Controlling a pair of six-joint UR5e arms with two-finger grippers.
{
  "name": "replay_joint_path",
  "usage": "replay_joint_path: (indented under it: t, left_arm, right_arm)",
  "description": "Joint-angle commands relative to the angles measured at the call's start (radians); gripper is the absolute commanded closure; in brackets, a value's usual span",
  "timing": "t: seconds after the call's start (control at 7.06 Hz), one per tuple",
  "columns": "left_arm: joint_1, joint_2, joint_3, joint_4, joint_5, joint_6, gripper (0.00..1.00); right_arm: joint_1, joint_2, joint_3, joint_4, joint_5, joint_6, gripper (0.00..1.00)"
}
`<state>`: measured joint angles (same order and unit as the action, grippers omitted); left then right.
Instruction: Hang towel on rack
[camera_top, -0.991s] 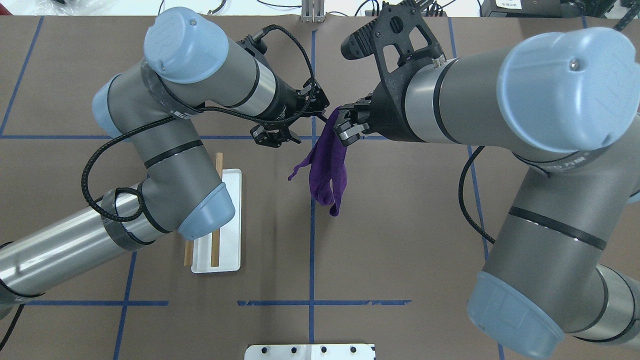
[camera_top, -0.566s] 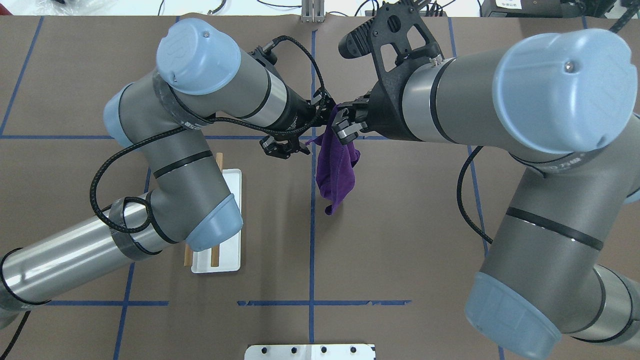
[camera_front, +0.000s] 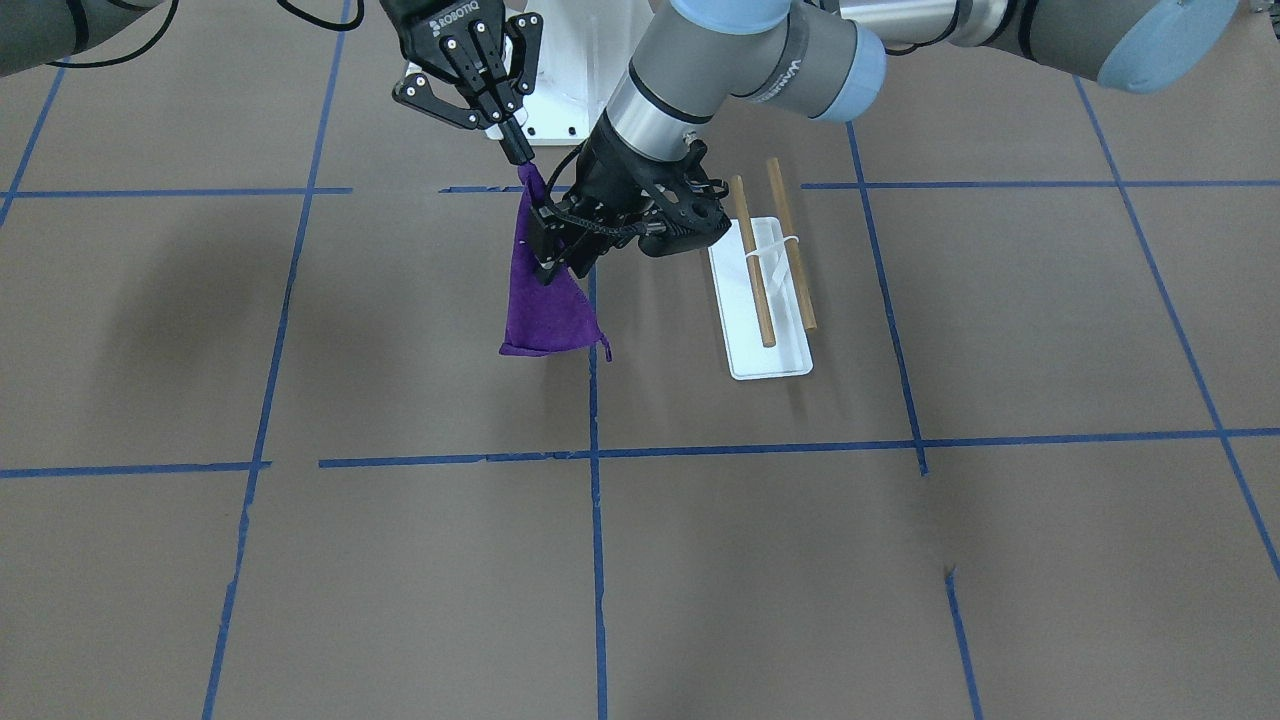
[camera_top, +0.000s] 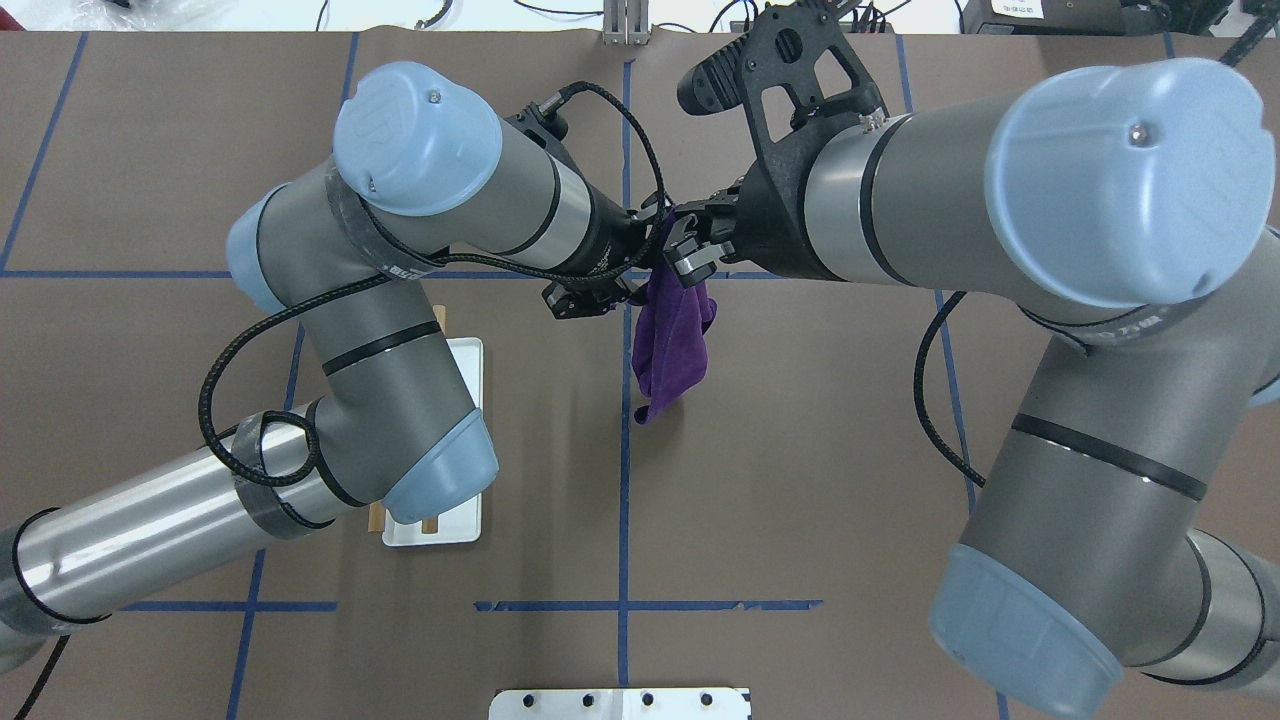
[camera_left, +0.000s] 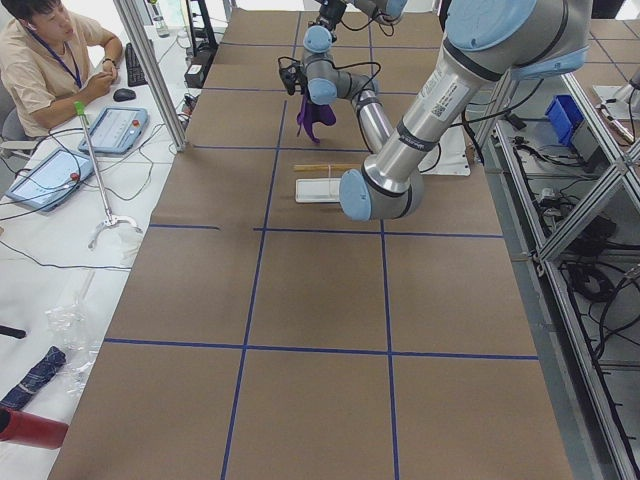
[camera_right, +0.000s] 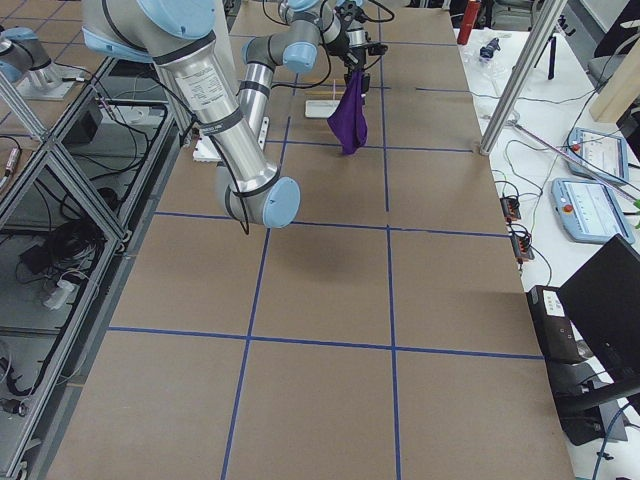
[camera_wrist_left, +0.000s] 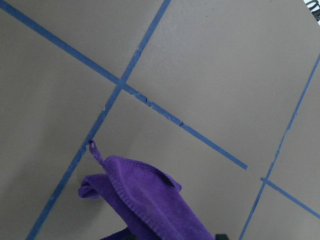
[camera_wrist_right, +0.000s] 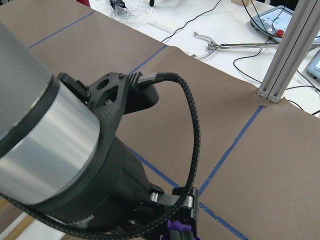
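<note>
- The right claw (camera_front: 518, 155) is pinching the top corner of the towel (camera_front: 548, 310), in the upper middle of the front-facing view. The purple cloth is hanging from it in a narrow triangle above the tabletop (camera_front: 800, 550).
- The left claw (camera_front: 550, 262) is now pressing in against the towel's upper edge. A second ago, in the overhead view, it was standing clearly apart from the cloth, and it has been closing that gap since.
- In the left wrist view two dark tips are showing apart at the bottom edge with cloth between them. The jaws are therefore looking spread around the fabric, not yet clamped.
- The towel has also been settling. Its loose flap, flung out to the left of the overhead view a second ago, is now hanging straight down, and the string loop (camera_wrist_left: 94, 150) is dangling at the lower edge.
- The rack (camera_front: 770, 368) is sitting to the right of the towel in the front-facing view. Its two wooden bars are bare and are not touching the cloth.
- This is probably setting up a second hold, so that the left claw can take the towel from the right before carrying it over to the bars. The hanging itself is not yet started.
</note>
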<state>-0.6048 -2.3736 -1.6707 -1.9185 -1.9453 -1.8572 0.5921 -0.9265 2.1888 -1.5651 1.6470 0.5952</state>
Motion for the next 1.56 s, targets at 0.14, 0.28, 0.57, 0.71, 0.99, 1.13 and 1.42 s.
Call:
replay_joint_path:
  t: [0.14, 0.28, 0.57, 0.71, 0.99, 1.13, 1.42]
  left_arm:
    - [0.01, 0.004, -0.009, -0.004, 0.011, 0.009, 1.0]
    - [0.01, 0.005, -0.009, -0.004, 0.012, 0.01, 1.0]
    - [0.007, 0.011, -0.009, -0.004, 0.014, 0.013, 1.0]
    - [0.004, 0.022, -0.023, 0.001, 0.014, 0.044, 1.0]
    - [-0.003, 0.147, -0.151, 0.006, 0.011, 0.125, 1.0]
    - [-0.013, 0.215, -0.212, 0.007, 0.009, 0.174, 1.0]
    - [-0.074, 0.322, -0.28, 0.009, 0.005, 0.334, 1.0]
  right_arm:
    - [0.0, -0.009, -0.003, 0.039, -0.001, -0.003, 1.0]
    - [0.0, -0.014, -0.003, 0.039, 0.004, -0.006, 1.0]
    - [0.0, -0.017, -0.007, 0.028, 0.025, 0.004, 0.33]
    - [0.006, -0.037, -0.009, 0.014, 0.058, 0.064, 0.01]
    - [0.107, -0.051, -0.007, -0.122, 0.248, 0.075, 0.0]
    - [0.135, -0.102, -0.011, -0.147, 0.282, 0.072, 0.0]
    - [0.191, -0.194, -0.078, -0.15, 0.31, 0.023, 0.0]
